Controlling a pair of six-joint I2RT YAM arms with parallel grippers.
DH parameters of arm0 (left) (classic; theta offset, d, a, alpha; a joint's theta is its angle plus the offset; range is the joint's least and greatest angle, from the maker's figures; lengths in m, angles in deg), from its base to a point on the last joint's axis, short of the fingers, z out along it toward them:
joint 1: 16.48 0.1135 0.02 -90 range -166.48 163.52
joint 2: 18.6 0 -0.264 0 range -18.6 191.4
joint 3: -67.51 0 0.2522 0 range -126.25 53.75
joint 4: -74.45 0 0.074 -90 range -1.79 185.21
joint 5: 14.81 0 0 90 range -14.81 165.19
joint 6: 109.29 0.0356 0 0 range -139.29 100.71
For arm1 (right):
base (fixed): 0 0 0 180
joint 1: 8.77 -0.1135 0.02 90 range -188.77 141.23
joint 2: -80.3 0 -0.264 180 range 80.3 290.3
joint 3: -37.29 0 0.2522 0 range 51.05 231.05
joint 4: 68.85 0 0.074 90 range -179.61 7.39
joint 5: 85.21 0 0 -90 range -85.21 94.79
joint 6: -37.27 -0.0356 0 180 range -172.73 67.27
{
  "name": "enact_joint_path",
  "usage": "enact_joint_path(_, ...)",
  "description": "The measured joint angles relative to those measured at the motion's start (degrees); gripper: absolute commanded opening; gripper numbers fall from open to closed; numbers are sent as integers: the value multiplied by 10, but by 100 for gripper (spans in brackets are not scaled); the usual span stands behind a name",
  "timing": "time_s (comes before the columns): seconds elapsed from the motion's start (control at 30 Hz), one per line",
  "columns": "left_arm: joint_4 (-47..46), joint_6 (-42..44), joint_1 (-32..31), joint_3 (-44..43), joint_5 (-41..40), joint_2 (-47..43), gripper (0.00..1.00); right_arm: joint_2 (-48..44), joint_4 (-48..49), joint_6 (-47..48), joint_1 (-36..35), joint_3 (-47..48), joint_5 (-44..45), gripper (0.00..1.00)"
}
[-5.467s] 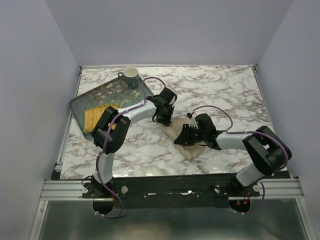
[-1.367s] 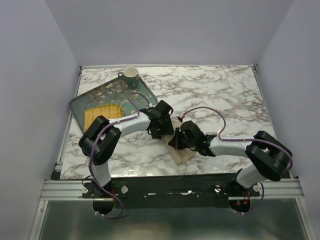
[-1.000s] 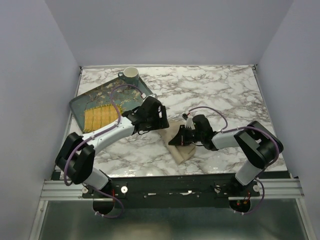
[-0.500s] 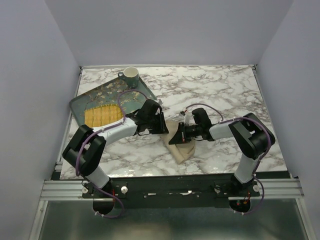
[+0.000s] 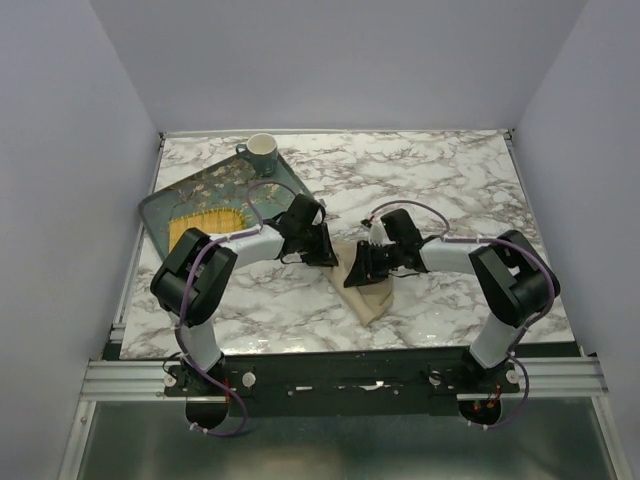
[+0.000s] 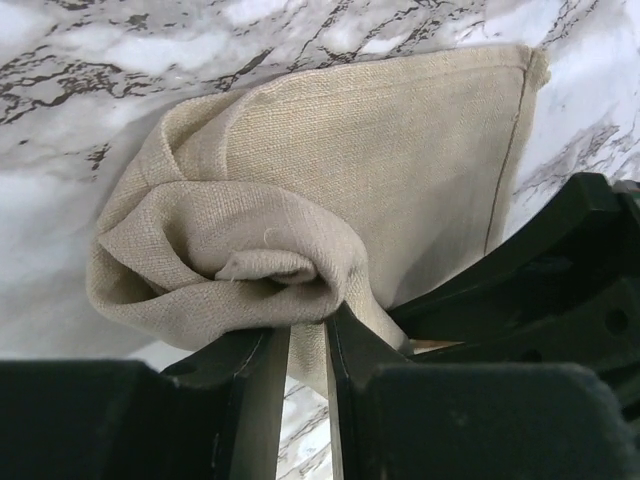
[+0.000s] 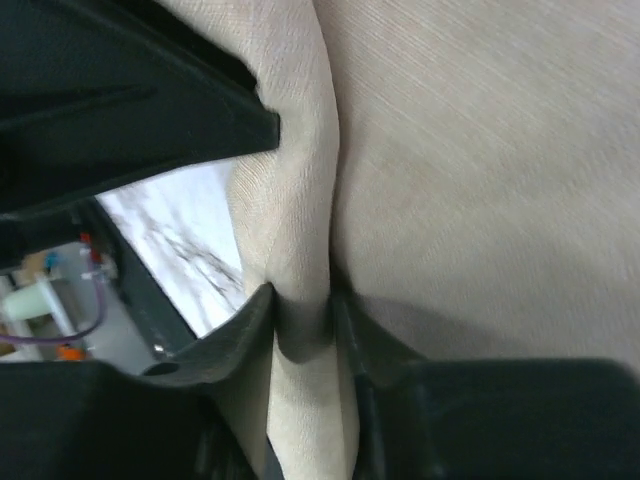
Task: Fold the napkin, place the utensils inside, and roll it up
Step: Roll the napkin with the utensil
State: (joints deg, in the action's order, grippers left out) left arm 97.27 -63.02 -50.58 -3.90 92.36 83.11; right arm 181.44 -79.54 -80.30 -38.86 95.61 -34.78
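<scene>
Beige-tan cloth napkin [image 5: 368,292], plain and soft, lies bunched on the white-and-grey marble bench [image 5: 450,180], about midway between the side edges and nearer the near edge than the far one. From above, the left gripper [image 5: 326,252] and right gripper [image 5: 358,268] meet nose to nose at the cloth's far-left part. I'd say they work opposite sides of one fold so it cannot slip. A dark teal floral tray [image 5: 158,208] with a yellow slatted mat [image 5: 205,228] sits toward the far-left corner, and a teal-and-white cup [image 5: 262,152] stands at the tray's far end, all well apart from the work. I can't see a spoon in any view.

Looking down the left wrist, the napkin [image 6: 330,170] is gathered into a loose rolled lump, and the left gripper [image 6: 305,345] has its fingers drawn nearly together, nipping a tongue of cloth at the lump's base. The other arm's black finger [image 6: 540,270] crosses just beside it.

At the right wrist, the right gripper [image 7: 300,320] squeezes a raised ridge of the napkin [image 7: 480,150], the cloth puckering between its fingers. The left gripper [image 7: 120,90] looms close above. Both grips look meant to drag or tighten the roll.
</scene>
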Motion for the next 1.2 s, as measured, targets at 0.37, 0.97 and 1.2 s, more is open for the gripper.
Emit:
enact_joint_path(0.37, 0, -16, 3, -15, 13, 15, 26, -80, -281, 41, -108, 124, 278, 66)
enact_joint_path(0.97, -8, -46, 10, -11, 26, 19, 25, 9, -349, 82, -289, 210, 602, 63)
enact_joint_path(1.2, -12, -50, 19, -8, 37, 20, 25, 13, -324, 99, -307, 193, 646, 45)
